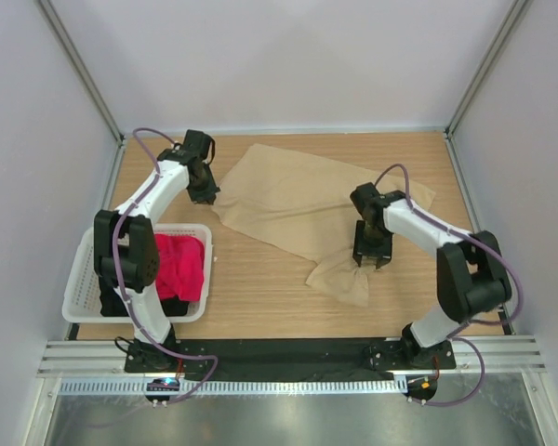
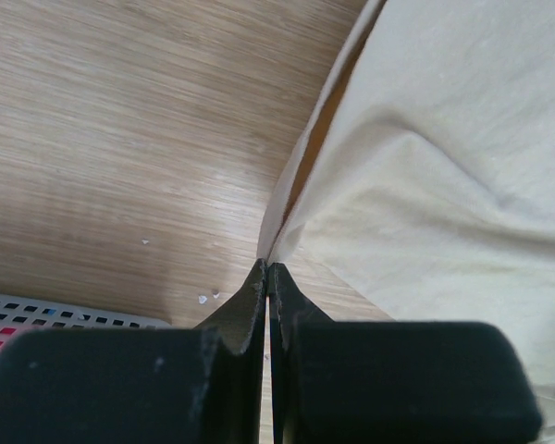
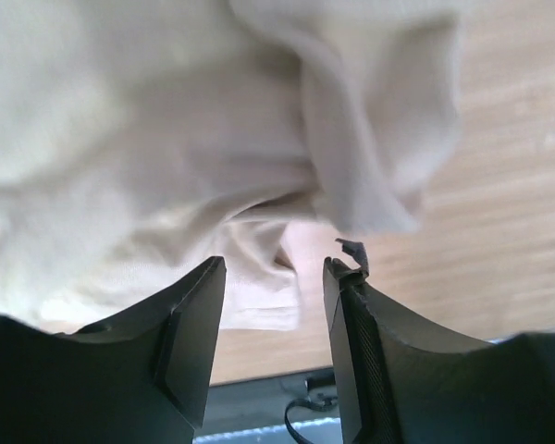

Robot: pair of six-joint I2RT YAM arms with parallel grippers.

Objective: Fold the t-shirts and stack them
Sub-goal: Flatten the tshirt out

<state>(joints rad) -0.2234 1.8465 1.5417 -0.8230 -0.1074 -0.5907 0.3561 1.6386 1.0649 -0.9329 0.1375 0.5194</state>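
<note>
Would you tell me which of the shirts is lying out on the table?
The tan shirt; the pink shirt and black shirt sit bundled in the white basket.

From above, the left arm (image 1: 126, 251) hid part of the basket (image 1: 84, 283). The black shirt (image 1: 175, 307) showed only as a dark strip under the red shirt (image 1: 179, 260). The left wrist view cut the tan shirt (image 2: 444, 185) off at top and right. In the right wrist view the cloth was blurred, and whether it touched the right gripper (image 3: 275, 266) could not be told.
</note>
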